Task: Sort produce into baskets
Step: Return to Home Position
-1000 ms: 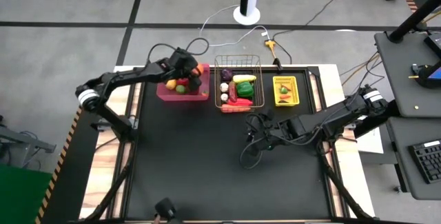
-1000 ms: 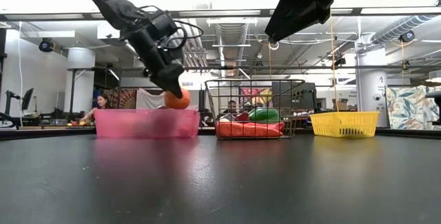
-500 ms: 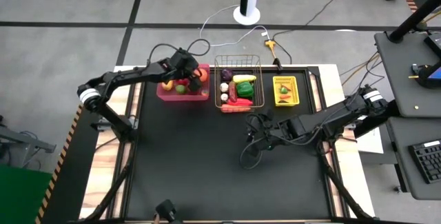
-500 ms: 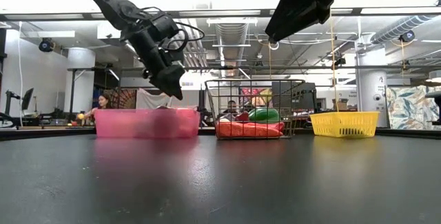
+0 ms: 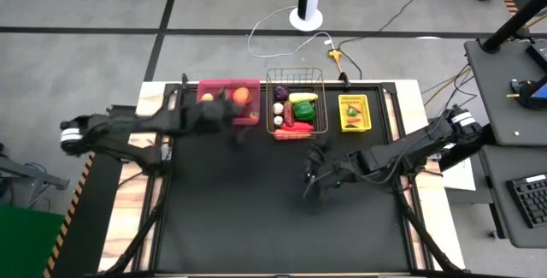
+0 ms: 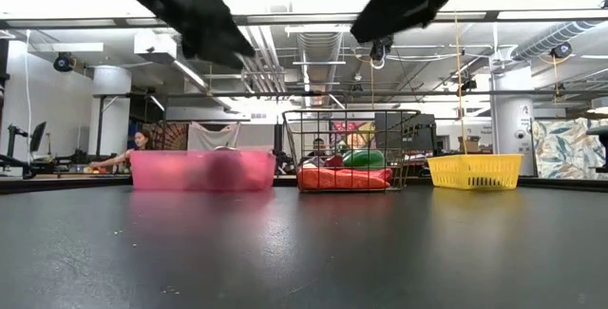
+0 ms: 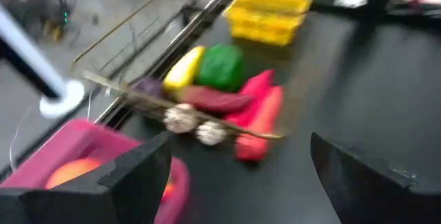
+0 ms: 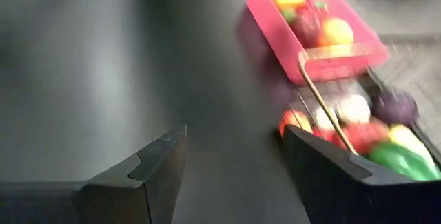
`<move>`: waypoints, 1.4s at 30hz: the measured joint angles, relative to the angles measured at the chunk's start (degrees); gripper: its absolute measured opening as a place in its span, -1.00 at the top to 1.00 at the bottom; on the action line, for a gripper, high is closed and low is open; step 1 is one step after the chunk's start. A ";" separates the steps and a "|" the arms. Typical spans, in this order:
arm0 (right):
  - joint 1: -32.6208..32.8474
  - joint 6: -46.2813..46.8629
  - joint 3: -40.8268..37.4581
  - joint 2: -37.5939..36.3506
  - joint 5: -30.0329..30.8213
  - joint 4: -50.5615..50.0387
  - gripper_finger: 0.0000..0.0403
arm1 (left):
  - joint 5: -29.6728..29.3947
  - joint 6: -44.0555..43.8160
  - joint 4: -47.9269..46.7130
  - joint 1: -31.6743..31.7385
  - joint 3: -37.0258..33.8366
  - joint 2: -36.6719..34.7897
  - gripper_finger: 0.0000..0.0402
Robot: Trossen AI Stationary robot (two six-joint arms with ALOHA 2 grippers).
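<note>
High view: the pink bin (image 5: 224, 83), the wire-mesh basket (image 5: 296, 71) and the small yellow bin (image 5: 355, 97) stand in a row. The left gripper (image 7: 238, 143) has its fingers apart and empty, with the orange (image 5: 242, 96) in the pink bin just ahead. The right gripper (image 8: 234, 141) also has its fingers apart and empty, the basket ahead of them.

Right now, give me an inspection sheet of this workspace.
Surface: black tabletop, no loose produce seen.
Job's things: pink bin holds an orange and other fruit; wire basket holds mixed produce; yellow bin holds small pieces.
Clutter: nothing seen.
Grippers: left gripper near the pink bin, jaws open; right gripper over mid-table, jaws open.
Cables: yellow-plugged cable on the floor behind the table.
Surroundings: person far behind; keyboard on side desk.
</note>
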 joint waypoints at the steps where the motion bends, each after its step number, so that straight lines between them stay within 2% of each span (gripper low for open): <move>1: 0.04 -2.00 -0.97 -0.59 -0.72 2.78 -0.16 | -2.73 -0.49 0.83 -3.79 -1.73 -2.24 -0.61; 4: -0.04 -6.80 -4.44 -2.86 -4.02 9.27 -0.16 | -11.82 -1.95 0.10 -14.54 -5.17 -9.06 -0.61; 8: -0.21 -10.29 -9.86 -6.72 -5.74 16.70 -0.16 | -17.16 -4.64 -0.97 -26.96 -8.66 -18.91 -0.61; 10: -0.21 -10.86 -12.57 -8.87 -5.79 19.35 -0.16 | -20.50 -5.42 -0.82 -31.35 -10.32 -23.41 -0.61; 12: -0.24 -10.82 -15.07 -10.99 -5.76 21.04 -0.16 | -24.69 -5.19 -0.14 -33.15 -11.77 -27.26 -0.61; 16: -0.52 -9.89 -18.66 -15.78 -5.45 22.05 -0.16 | -25.22 -2.34 -0.52 -32.14 -14.50 -33.79 -0.61; 21: -0.80 -8.54 -22.47 -21.18 -5.29 22.46 -0.16 | -17.33 0.80 3.88 -26.40 -17.78 -38.58 -0.61; 25: -0.80 -10.22 -25.18 -24.58 -5.33 25.31 -0.16 | -10.04 4.19 2.98 -20.54 -20.04 -41.40 -0.61; 32: -0.80 -14.10 -31.00 -30.47 -5.33 30.36 -0.16 | -3.09 2.89 -0.61 -10.09 -23.23 -48.04 -0.61; 36: -0.80 -13.95 -35.05 -36.28 -5.32 30.48 -0.16 | 1.12 1.77 -0.70 -8.95 -25.93 -54.67 -0.58; 42: -0.80 -15.78 -42.63 -46.23 -5.69 36.13 -0.16 | 0.97 -0.15 -0.75 -8.99 -32.19 -64.39 -0.49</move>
